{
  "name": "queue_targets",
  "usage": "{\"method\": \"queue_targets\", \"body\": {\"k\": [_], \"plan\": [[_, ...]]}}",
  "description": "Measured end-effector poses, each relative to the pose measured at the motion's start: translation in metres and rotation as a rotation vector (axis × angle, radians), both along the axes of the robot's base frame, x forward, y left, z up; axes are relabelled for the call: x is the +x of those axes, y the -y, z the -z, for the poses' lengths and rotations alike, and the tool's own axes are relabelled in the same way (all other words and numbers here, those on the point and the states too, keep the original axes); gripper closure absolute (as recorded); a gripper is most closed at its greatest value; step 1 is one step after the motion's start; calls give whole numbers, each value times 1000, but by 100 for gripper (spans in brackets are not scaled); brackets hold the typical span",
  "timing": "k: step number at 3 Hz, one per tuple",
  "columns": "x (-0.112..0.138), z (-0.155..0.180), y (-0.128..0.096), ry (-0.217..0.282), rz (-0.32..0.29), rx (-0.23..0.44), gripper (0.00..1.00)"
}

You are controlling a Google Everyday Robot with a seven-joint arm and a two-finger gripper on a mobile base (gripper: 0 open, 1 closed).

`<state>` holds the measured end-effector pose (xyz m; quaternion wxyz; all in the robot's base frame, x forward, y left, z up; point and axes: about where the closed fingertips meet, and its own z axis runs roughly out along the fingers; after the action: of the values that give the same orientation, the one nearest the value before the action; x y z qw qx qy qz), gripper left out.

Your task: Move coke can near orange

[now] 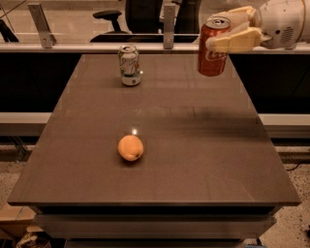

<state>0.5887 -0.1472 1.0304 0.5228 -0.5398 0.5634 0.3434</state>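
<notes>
Coke can (213,47) hangs in the air at the upper right of the camera view, upright, above the far right part of the table (193,160) and clear of its surface. The pincer (224,29) reaches in from the right edge and is clamped on the can near its top. One cream-coloured finger (235,41) lies across the front just below the rim, and the other sits behind, by the silver lid. The arm's white rounded wrist (286,22) shows behind the fingers.

On the table, the orange (130,147) sits alone, a little left of centre and nearer to me, well apart from the held can. A small bright glint lies on the surface just behind it. A white-and-green can (129,65) stands upright near the far edge, left of the coke can and well behind the orange. Beyond the table runs a pale ledge (97,47) with two upright metal posts, and a dark office chair (133,14) stands behind that.
</notes>
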Motion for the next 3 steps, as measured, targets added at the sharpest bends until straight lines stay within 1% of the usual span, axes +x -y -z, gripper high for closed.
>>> {"method": "queue_targets", "body": {"k": [1,2,3], "plan": [[-9,-3,-20,-25,-74,18,100],[-17,-5,-37,-28,-116,26,100],[-24,-3,-55,-19,-119,24,100]]}}
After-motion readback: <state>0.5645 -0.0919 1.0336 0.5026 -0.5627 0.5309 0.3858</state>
